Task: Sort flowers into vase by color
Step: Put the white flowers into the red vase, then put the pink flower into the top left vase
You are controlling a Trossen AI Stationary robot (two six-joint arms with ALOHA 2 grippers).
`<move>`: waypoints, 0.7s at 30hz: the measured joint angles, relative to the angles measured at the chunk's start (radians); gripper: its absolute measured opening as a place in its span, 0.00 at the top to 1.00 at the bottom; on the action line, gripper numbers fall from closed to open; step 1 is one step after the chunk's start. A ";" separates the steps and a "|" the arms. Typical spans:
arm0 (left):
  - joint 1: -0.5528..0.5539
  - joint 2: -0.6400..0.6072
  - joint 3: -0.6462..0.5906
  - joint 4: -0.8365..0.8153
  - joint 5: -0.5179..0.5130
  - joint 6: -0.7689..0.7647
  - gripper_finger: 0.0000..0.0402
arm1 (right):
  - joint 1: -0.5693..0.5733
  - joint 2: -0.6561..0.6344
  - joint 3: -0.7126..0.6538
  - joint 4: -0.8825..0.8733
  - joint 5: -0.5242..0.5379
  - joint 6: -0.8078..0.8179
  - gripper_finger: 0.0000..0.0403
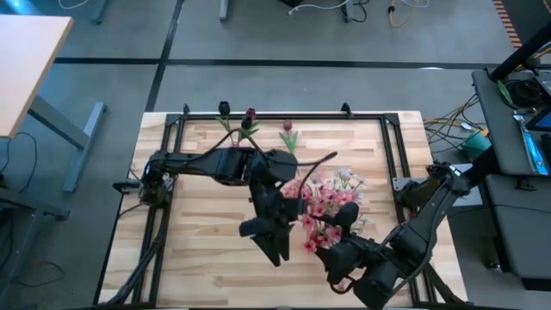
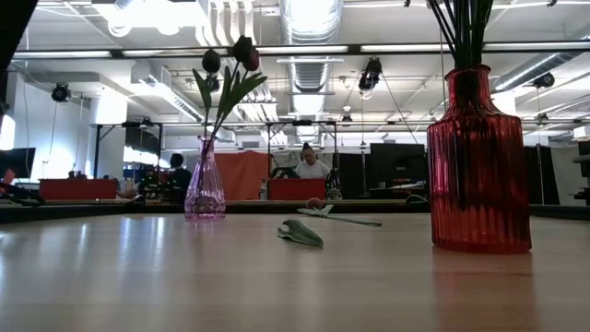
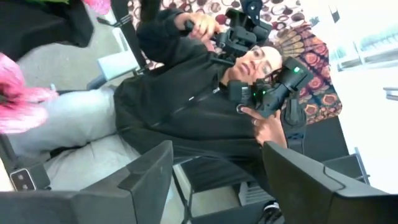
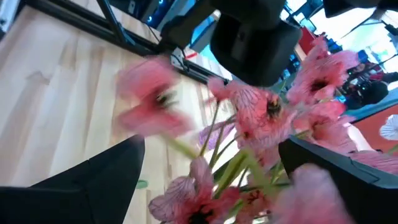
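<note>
Right claw (image 4: 205,180) wide among pink flowers (image 4: 267,118), green stems, left claw (image 3: 217,180) parted, empty

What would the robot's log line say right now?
left gripper: open, empty | right gripper: open at pink flowers | maroon tulips: in purple vase

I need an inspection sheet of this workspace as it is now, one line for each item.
Surface: wooden table, black frame around it.
Job's things: maroon tulips in purple vase; green stems in red vase; pink flowers bunched at the middle; one tulip lying flat.
Clutter: loose green leaf.
Grippers: left gripper fingers apart, holding nothing; right gripper open around pink stems.
Cables: bundles on the floor.
Surroundings: person holding control handles; seated people far behind.
</note>
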 joint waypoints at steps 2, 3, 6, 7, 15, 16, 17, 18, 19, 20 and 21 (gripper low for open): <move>0.011 0.000 0.021 -0.001 0.009 -0.011 0.41 | 0.006 0.000 0.021 0.000 0.000 -0.004 0.10; 0.016 0.000 0.032 -0.001 0.015 -0.016 0.41 | 0.010 0.000 0.032 -0.001 -0.002 -0.005 0.10; 0.030 -0.001 0.061 0.007 0.017 -0.016 0.41 | 0.013 0.000 0.072 -0.006 -0.050 -0.005 0.10; 0.033 -0.005 0.060 0.024 0.018 -0.025 0.41 | 0.015 0.000 0.085 -0.006 -0.061 -0.005 0.10; 0.046 -0.021 0.059 0.085 0.031 -0.004 0.41 | 0.018 -0.013 0.184 -0.005 -0.077 -0.072 0.10; 0.046 -0.028 0.059 0.069 0.044 0.027 0.41 | 0.021 -0.019 0.195 -0.005 -0.077 -0.081 0.10; 0.045 -0.037 0.058 0.046 0.048 0.069 0.41 | 0.021 -0.025 0.205 -0.005 -0.077 -0.093 0.10; 0.045 -0.049 0.058 0.012 0.044 0.118 0.41 | 0.024 -0.031 0.215 -0.006 -0.078 -0.101 0.10; 0.045 -0.066 0.058 -0.030 0.030 0.180 0.41 | 0.031 -0.041 0.222 -0.005 -0.078 -0.109 0.10; 0.045 -0.088 0.058 -0.077 -0.002 0.244 0.41 | 0.039 -0.051 0.227 -0.005 -0.078 -0.117 0.10; 0.045 -0.113 0.058 -0.130 -0.060 0.316 0.41 | 0.046 -0.063 0.230 -0.005 -0.078 -0.122 0.10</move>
